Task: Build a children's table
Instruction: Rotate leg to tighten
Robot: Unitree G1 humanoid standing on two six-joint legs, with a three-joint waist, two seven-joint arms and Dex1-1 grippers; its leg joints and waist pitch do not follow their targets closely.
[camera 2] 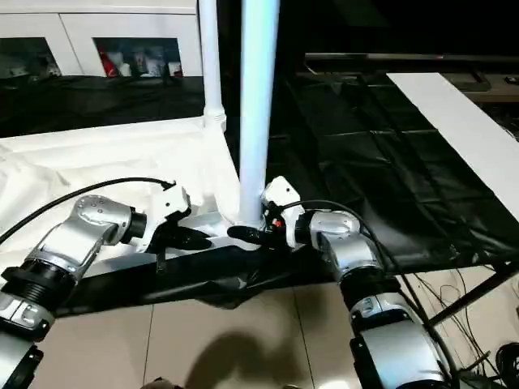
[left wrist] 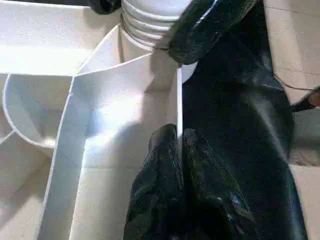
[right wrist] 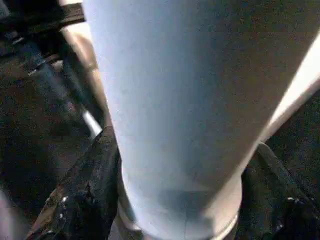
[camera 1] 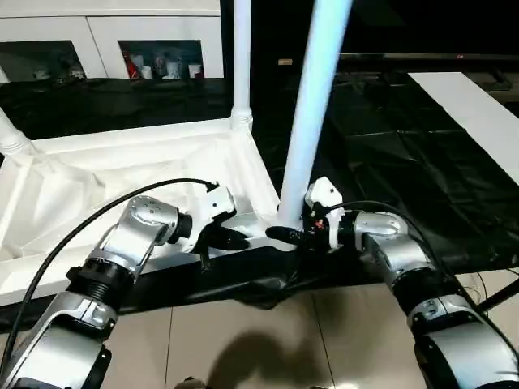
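Tabletop [camera 1: 122, 174] lying upside down on black-covered bench, ribbed underside up, near right corner closest to both arms. Near leg [camera 1: 312, 105] standing upright in that corner socket, long axis running straight up out of top of head views, leaning a touch to the right; threaded base seen at socket in left wrist view. Second leg [camera 1: 242, 61] upright at far right corner, third leg base [camera 1: 11, 136] at far left. Right gripper [camera 1: 280, 235] level at foot of near leg, fingers [right wrist: 82, 192] spread either side of the tube, leg sitting between them, one on each flank in right wrist view; cannot tell if contact made yet. Left gripper [camera 1: 235, 240] just beside same corner, fingers [left wrist: 165, 185] pressed together on the thin edge wall of tabletop, pinching it, prob. to steady. Right arm the nearer to leg. Judgement: next move turns on squeezing tube square-on, then twisting/pressing along its vertical axis into socket; risk of leg tipping if grabbed off-centre. White cabinet [camera 1: 109, 44] well behind, no part in it.
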